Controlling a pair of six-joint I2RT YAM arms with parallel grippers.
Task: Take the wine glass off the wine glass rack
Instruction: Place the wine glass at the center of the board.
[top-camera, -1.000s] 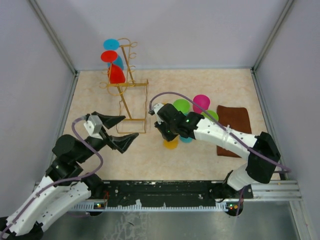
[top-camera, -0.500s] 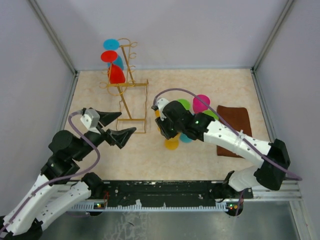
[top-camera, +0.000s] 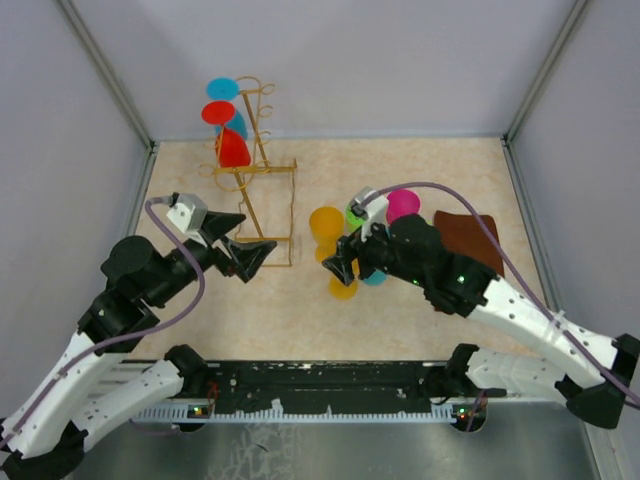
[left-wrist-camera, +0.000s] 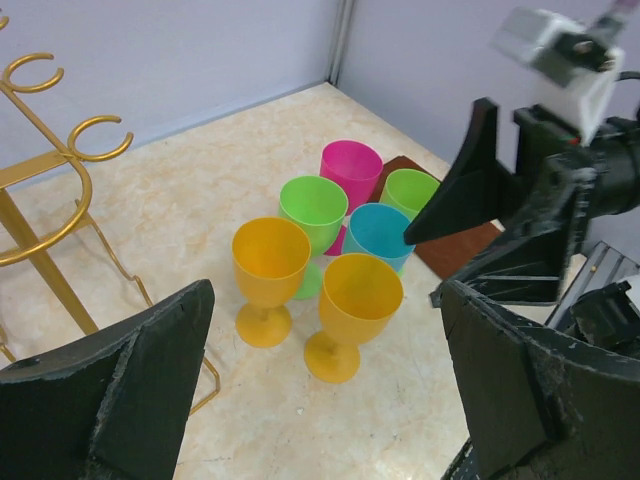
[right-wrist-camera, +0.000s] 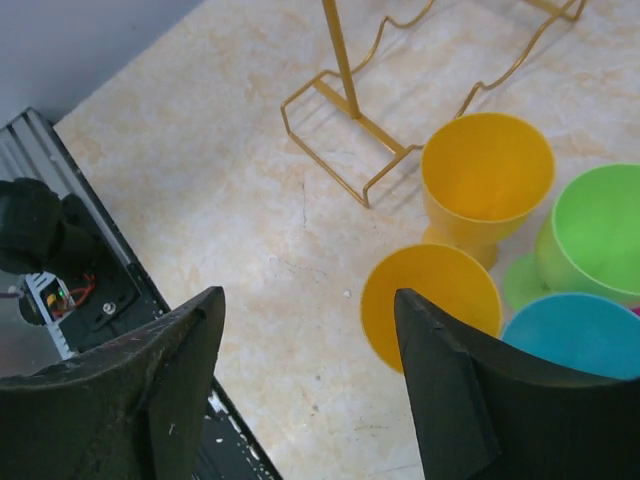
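Tools first, on my side of the desk (top-camera: 400, 170). The left tool (top-camera: 258, 230) hangs over the left half, jaws spread wide with nothing between them, just in front of the rack's wire base. The right tool (right-wrist-camera: 308, 300) hovers near the middle of the desk, jaws parted and empty. Through its wrist camera I look down between the fingers at bare desk and the rim of the near orange glass (right-wrist-camera: 430, 300).

That glass belongs to a tight cluster standing upright in the middle of the desk, towards the right: a second orange glass (top-camera: 326, 222) on the rack side, then a green glass (left-wrist-camera: 313, 205), a teal glass (left-wrist-camera: 378, 230), a pink glass (top-camera: 403, 205) and a pale green glass (left-wrist-camera: 412, 190). A brown cloth (top-camera: 470, 235) lies flat beyond them, by the right edge.

Farther back, towards the far left corner, the wine glass rack (top-camera: 258, 170) stands upright. On its left side the red wine glass (top-camera: 232, 148) and the blue wine glass (top-camera: 238, 125) hang foot up, bowl down. I cannot tell whether the two touch. Neither tool is near them.
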